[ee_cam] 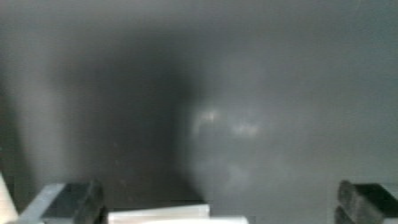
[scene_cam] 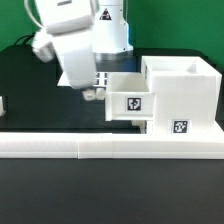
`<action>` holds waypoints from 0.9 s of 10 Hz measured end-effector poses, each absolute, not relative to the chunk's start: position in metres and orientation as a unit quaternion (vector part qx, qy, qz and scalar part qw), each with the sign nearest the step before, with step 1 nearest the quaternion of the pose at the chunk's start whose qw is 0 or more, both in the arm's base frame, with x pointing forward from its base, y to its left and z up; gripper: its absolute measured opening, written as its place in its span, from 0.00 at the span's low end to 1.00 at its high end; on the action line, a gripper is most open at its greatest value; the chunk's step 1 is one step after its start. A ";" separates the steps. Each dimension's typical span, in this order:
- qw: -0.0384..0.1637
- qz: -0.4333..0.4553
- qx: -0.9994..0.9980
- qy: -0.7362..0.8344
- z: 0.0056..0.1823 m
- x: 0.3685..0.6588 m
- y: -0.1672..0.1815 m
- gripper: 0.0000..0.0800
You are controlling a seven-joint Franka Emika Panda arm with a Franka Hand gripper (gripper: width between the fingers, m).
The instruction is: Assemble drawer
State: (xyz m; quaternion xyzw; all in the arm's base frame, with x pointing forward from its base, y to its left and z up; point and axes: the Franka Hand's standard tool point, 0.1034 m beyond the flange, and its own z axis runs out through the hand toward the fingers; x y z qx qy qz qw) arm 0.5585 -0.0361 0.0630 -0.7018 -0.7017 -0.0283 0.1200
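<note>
A tall white drawer case stands at the exterior view's right. A smaller white drawer box sticks out of its left side; both carry black marker tags. My gripper hangs at the drawer box's left end, well above the black table. In the wrist view my gripper is open, its dark fingers wide apart with nothing between them. A white edge of a part shows low between them, nearer one finger. I cannot tell whether a finger touches it.
A long white rail runs across the table. A small white piece lies at the exterior view's far left. The black tabletop lies open left of the arm.
</note>
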 end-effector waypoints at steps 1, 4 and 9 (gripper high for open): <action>0.121 -0.025 -0.713 -0.691 0.062 0.560 -0.026 0.81; 0.126 -0.024 -0.720 -0.682 0.061 0.567 0.008 0.81; 0.125 -0.021 -0.733 -0.668 0.065 0.566 -0.004 0.81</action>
